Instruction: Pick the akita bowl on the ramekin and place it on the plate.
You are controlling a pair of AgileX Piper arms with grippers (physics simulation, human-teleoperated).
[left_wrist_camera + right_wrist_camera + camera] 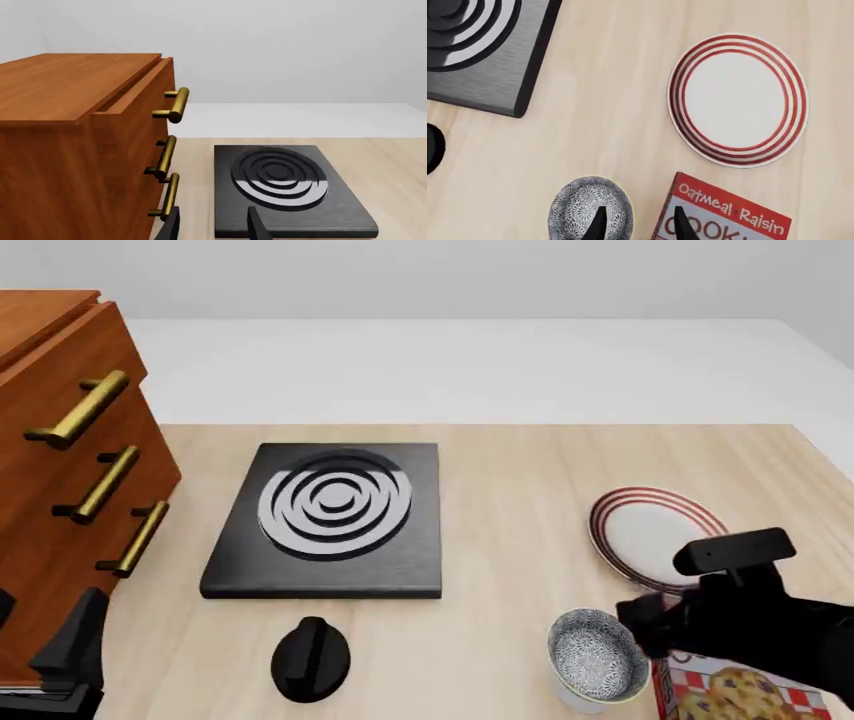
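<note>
Although the bowl (597,654) sits on the ramekin (582,702) at the surface's near right, beside the plate (657,536), it looks rigid, glazed, slippery, liable to tip. Right tool (636,222) straddles its rim, parted, not gripping. Best hold: the rim wall. Left tool (212,225) open, idle.

Bright, even light fills the room, flat and soft as renders go. The tabletop (534,540) shows no glare and only faint shadows. The stove burner (280,177) carries a bright band of reflection across its rings. Everything stays sharp to the edges, with no blur or bending.
</note>
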